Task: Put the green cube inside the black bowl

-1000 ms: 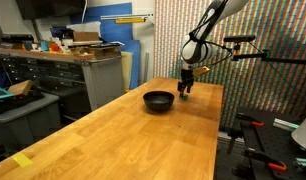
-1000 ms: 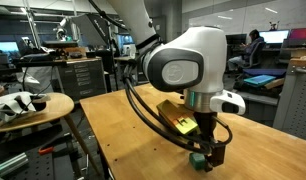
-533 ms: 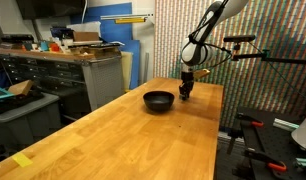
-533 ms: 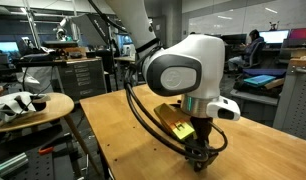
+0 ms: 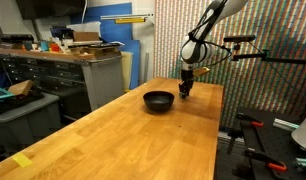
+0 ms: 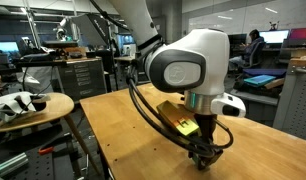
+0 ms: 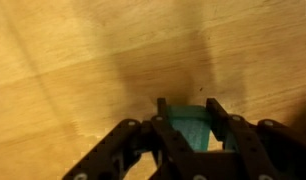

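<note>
The green cube (image 7: 190, 128) fills the gap between my two black fingers in the wrist view, resting on the wooden table. My gripper (image 7: 188, 108) is shut on it, one finger against each side. In an exterior view the gripper (image 5: 185, 91) reaches down to the table just right of the black bowl (image 5: 159, 100), a deep matte dish, and the cube is too small to make out there. From the close exterior view the gripper (image 6: 204, 160) touches the tabletop near the front edge, and the fingers hide the cube; the bowl is out of that view.
The long wooden table (image 5: 123, 135) runs toward the camera. A piece with a yellow top (image 6: 178, 118) is mounted on my wrist. A tripod arm (image 5: 248, 50) stands past the table's far right edge. Cabinets (image 5: 63, 75) line the left.
The fingers have closed onto the green cube, which showed beside them one second ago. The arm has stayed in place above the same spot.
</note>
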